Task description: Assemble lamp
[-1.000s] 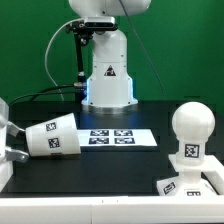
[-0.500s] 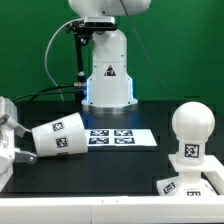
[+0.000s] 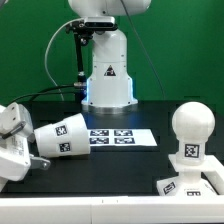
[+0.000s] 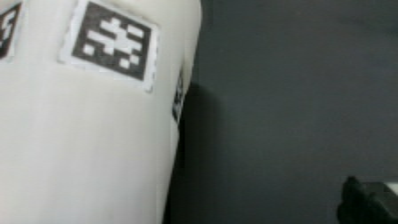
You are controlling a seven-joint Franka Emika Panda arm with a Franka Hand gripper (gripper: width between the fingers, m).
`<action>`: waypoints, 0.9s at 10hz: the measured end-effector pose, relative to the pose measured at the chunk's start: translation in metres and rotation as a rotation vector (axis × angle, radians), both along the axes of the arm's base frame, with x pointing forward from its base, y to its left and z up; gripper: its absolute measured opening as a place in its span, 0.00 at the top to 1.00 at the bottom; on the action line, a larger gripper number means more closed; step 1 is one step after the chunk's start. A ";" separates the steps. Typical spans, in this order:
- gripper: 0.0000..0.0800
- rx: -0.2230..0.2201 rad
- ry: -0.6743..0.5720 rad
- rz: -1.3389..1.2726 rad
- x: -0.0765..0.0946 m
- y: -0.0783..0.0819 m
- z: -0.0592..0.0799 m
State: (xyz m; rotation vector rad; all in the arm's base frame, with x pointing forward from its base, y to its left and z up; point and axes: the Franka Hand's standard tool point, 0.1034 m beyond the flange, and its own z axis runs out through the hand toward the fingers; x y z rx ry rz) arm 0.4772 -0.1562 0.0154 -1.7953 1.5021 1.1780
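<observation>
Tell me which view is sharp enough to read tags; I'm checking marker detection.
Exterior view: evenly lit, tags on the shade, bulb and marker board crisp. Wrist view: very close, shade soft and blurred, only one tag whole, dark background.

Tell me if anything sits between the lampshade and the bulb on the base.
Nothing visible blocks the way. The white conical plastic shade lies at the exterior view's left, the rounded white bulb at its right, with only the flat marker board lying low on the black table between them.
</observation>
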 end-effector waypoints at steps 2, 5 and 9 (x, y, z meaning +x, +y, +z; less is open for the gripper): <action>0.14 -0.001 0.002 -0.003 -0.001 -0.001 -0.001; 0.57 -0.001 0.003 -0.004 -0.001 -0.002 -0.001; 0.94 -0.001 0.003 -0.006 -0.001 -0.002 -0.001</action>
